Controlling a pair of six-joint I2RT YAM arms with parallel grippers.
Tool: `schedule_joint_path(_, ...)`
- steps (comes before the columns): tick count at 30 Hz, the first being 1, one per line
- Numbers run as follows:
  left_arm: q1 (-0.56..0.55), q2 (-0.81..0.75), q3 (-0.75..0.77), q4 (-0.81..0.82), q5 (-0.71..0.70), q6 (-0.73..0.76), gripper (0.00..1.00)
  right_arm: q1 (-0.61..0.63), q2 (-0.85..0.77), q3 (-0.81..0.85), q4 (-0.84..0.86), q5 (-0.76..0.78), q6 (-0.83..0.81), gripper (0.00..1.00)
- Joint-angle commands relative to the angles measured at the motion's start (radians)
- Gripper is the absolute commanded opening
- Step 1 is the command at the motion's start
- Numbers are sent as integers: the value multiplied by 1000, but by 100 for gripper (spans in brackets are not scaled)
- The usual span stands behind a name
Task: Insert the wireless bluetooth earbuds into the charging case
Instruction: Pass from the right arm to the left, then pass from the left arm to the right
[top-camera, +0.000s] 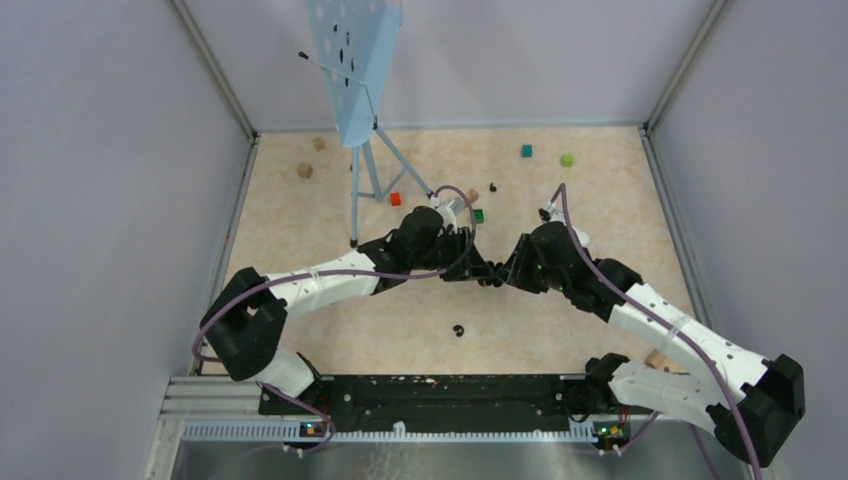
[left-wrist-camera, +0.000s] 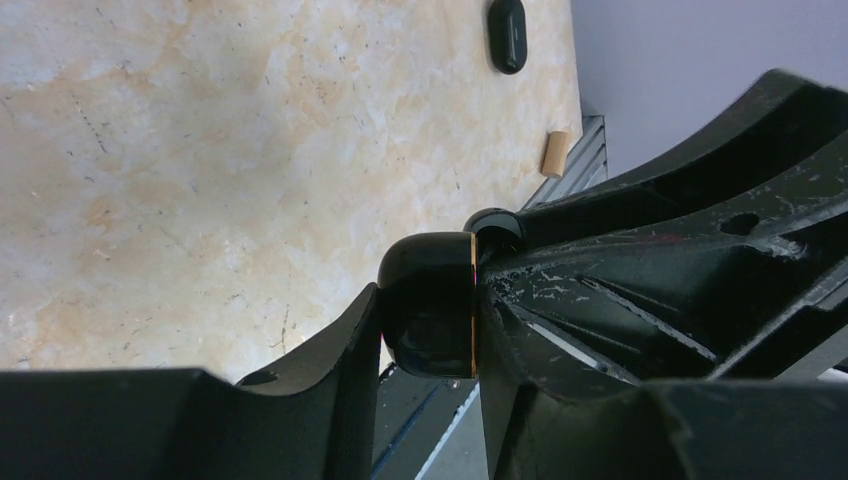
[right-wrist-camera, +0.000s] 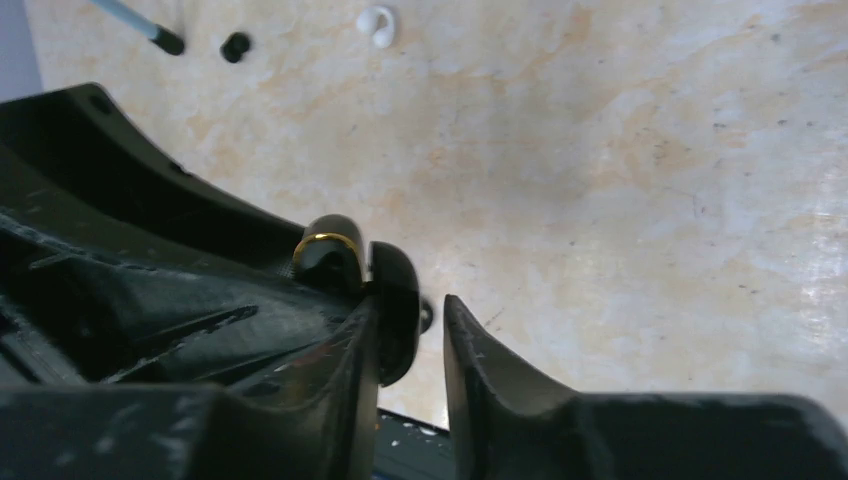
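Arms converge over the middle of the marbled table (top-camera: 400, 320), with the left gripper (top-camera: 486, 277) and right gripper (top-camera: 504, 280) tip to tip. From above, whatever sits between them is lost against the black plastic.

The left wrist view shows it best. A gold-banded black piece (left-wrist-camera: 428, 300), glossy and rounded, is pinched between the left fingers (left-wrist-camera: 345, 350), which press on both of its sides (whether it is a bud or part of the charging case, neither close view settles). A smaller black knob (left-wrist-camera: 495, 225) shows just behind it, half hidden by the right gripper's bulk.

From the right wrist, the gold band peeks out past the left gripper's body. A dark rounded flap (right-wrist-camera: 397, 300) lies against one right finger (right-wrist-camera: 345, 390), with a sliver of daylight before the other. So the right jaws stand slightly parted, clamping nothing that can be made out.

A small black earbud (top-camera: 459, 329) lies loose on the table, nearer the bases and apart from both grippers. A black capsule (left-wrist-camera: 508, 35) is cut off at the top edge of the left wrist view (possibly the same bud). A white earbud (right-wrist-camera: 378, 25) lies at the far edge of the right wrist view. A wooden block (left-wrist-camera: 555, 155) rests by the rail, and a green cube (top-camera: 478, 215) sits just beyond the left wrist.
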Motion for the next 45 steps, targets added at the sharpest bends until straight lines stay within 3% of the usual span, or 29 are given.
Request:
schedule_joint_path(1,-4,-23,27,19,-6,12,25,9,-36,40,-1,24,-15,42)
schedule_joint_path(3,2,-27,30,15,7,32,22,8,-58,51,-5,26,-23,56)
schedule_joint_path(4,10,-27,41,10,28,45,20,4,-73,51,7,13,-34,57)
schedule_joint_path(8,65,-24,84,5,167,75,11,-82,-155,26,98,-159,-49,58)
schedule_joint_path(13,129,-26,82,80,371,63,1,-180,-280,-87,369,-402,12,58)
schedule_joint_path(17,152,-41,63,163,466,37,0,-182,-301,-181,562,-475,72,59)
schedule_joint_path(26,213,-65,10,374,596,-99,0,-182,-374,-297,745,-458,176,60)
schedule_joint_path(34,222,-64,-20,463,634,-168,0,-183,-370,-362,870,-472,247,60)
schedule_joint_path(45,223,-72,-48,519,652,-200,0,-184,-294,-387,996,-489,301,54)
